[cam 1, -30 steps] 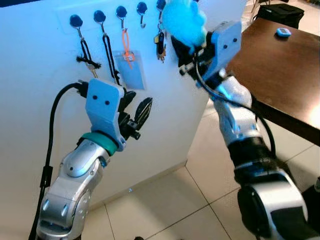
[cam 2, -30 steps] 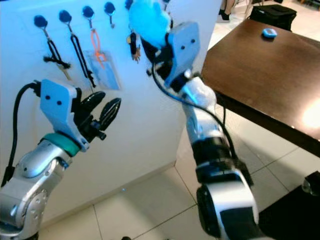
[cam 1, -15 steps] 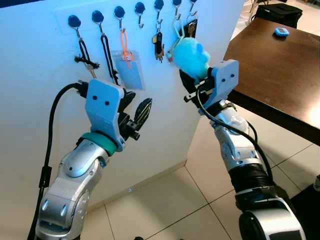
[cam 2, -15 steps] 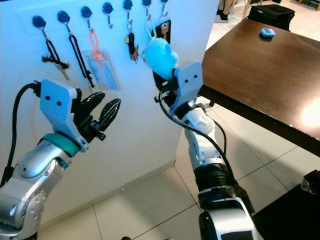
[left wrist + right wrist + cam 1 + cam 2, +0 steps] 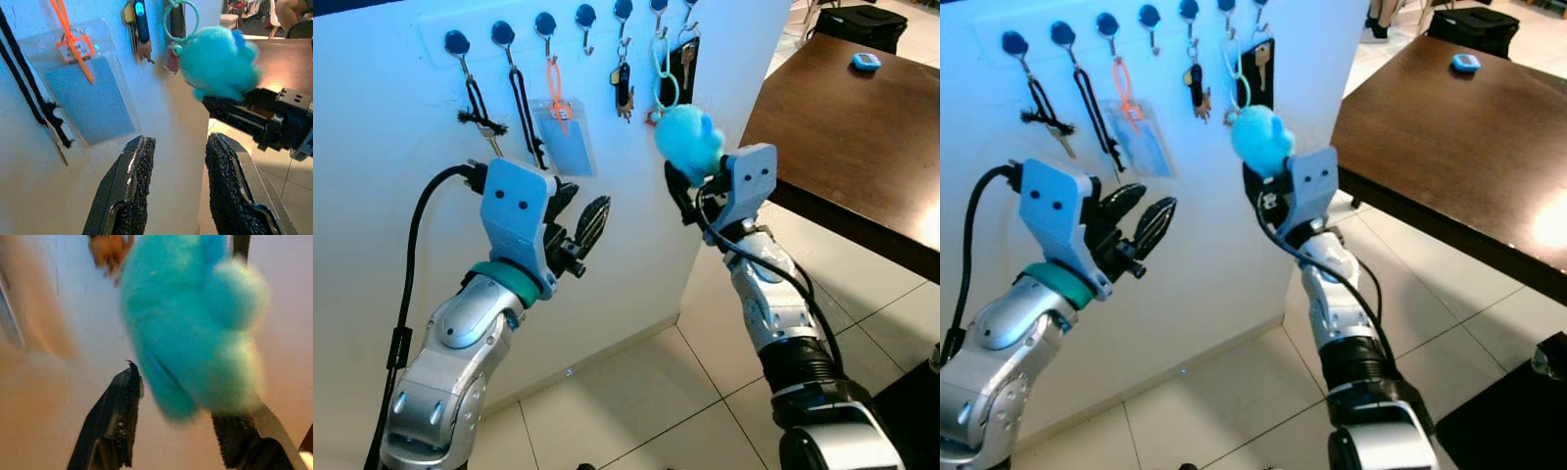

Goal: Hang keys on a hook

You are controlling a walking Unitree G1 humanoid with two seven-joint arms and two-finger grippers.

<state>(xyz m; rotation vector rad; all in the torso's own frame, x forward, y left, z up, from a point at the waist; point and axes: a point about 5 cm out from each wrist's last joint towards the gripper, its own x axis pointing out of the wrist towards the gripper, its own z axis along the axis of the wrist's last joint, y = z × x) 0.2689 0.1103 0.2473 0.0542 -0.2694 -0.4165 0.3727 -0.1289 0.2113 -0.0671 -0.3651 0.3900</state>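
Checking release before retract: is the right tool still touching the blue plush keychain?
Cannot tell. In the right wrist view the blue plush keychain sits between the right tool's spread fingers, overlapping one, but blur hides any contact or gap.

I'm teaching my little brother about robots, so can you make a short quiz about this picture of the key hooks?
1. True or false: the fluffy turquoise keychain toy hangs by a pale ring from a hook.
2. Which pincer is nearest the toy? A. left pincer B. right pincer
3. Fill in: the clear badge holder hangs on an ______ strap.

Key: 1 true; 2 B; 3 orange.
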